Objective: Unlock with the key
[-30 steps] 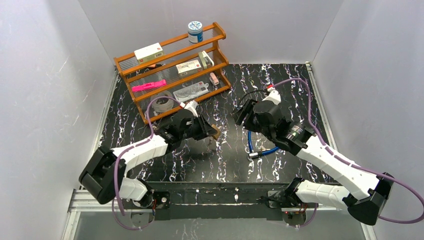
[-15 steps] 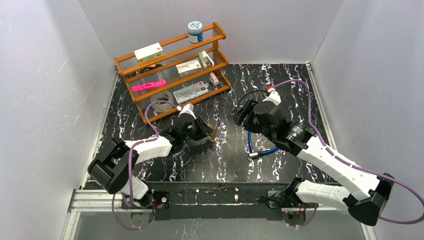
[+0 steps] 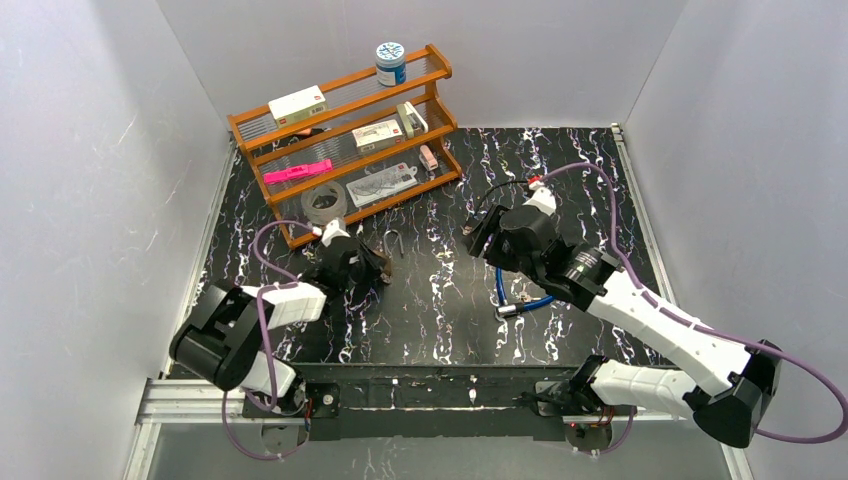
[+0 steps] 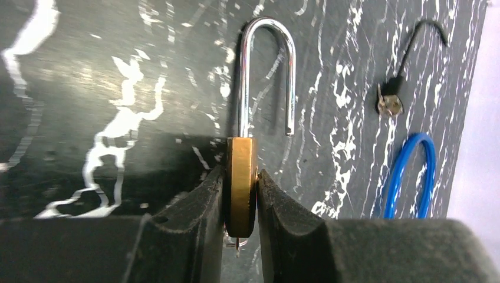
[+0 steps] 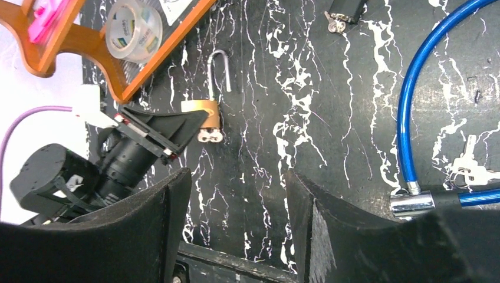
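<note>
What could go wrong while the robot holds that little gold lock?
1. The left pincer squeezes the padlock only by its thin brass body, so it might twist or slip if the key in its bottom gets tugged.
2. The shackle stands open; a bump on the table could snap it shut.
3. The right pincer is open, and other keys lie by the blue cable lock, so it might grab the wrong ones.

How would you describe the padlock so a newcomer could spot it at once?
Just in front of the wooden rack, the left gripper clamps it by its body. It is the small brass padlock with an open silver shackle, unlike the blue cable lock nearby.
</note>
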`<state>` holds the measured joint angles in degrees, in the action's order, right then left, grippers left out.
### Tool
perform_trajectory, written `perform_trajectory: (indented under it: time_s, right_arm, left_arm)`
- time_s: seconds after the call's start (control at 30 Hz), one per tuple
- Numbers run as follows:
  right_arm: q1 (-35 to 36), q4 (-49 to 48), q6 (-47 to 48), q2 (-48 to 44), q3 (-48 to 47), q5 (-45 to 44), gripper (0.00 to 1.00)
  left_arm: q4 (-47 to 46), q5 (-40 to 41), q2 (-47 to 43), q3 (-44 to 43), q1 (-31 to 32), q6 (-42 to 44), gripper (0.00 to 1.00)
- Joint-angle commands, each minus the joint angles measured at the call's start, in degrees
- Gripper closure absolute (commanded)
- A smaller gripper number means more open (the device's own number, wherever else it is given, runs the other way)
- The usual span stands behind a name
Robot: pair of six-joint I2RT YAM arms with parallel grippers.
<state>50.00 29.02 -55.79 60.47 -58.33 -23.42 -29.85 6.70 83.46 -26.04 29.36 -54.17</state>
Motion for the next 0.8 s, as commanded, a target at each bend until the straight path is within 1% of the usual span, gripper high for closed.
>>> perform_trajectory:
  time_s: [0.0,0.1,0.17,0.27,0.37,0.47,0.53,0.67,0.7,0.77]
  right_arm:
    - [0.06,-0.05,-0.35,1.19,0.24,-0.36,0.32]
    - [0.05,0.7,-0.35,1.61,2.08,-0.62,0.31]
    - [0.02,1.74,-0.81,1.75,3.35,-1.31,0.3]
    - [-0.5,4.2,-0.89,1.91,4.75,-2.63,0.3]
    - [-1.52,7.07,-1.02,2.06,6.05,-3.8,0.3]
    - [-3.75,10.7,-1.88,2.44,7.74,-4.81,0.29]
    - [-6.08,12.6,-2.38,3.25,9.27,-4.46,0.29]
    - [-11.55,15.11,-3.35,5.58,12.78,-1.43,0.29]
    - [-12.44,15.34,-3.7,6.03,13.44,-0.58,0.29]
    - [-13.55,15.63,-5.27,6.39,15.01,0.27,0.3]
  left_arm:
    - [-1.3,2.33,-5.43,2.64,-3.58,0.94,0.73]
    - [5.31,4.52,-9.59,2.1,-4.6,2.54,0.48]
    - [11.96,6.61,-12.04,0.34,-4.83,4.09,0.35]
    - [23.0,9.89,-14.28,-3.23,-5.0,6.82,0.24]
    - [34.32,13.98,-15.72,-7.02,-5.02,8.29,0.19]
    - [42.1,16.12,-18.01,-10.19,-5.02,9.4,0.17]
    - [44.03,14.43,-20.38,-11.35,-5.02,11.23,0.16]
    - [43.45,6.62,-25.24,-11.71,-5.02,15.37,0.16]
    - [43.08,4.09,-26.37,-11.67,-5.02,16.32,0.17]
    - [42.87,1.48,-27.69,-11.48,-5.02,17.38,0.17]
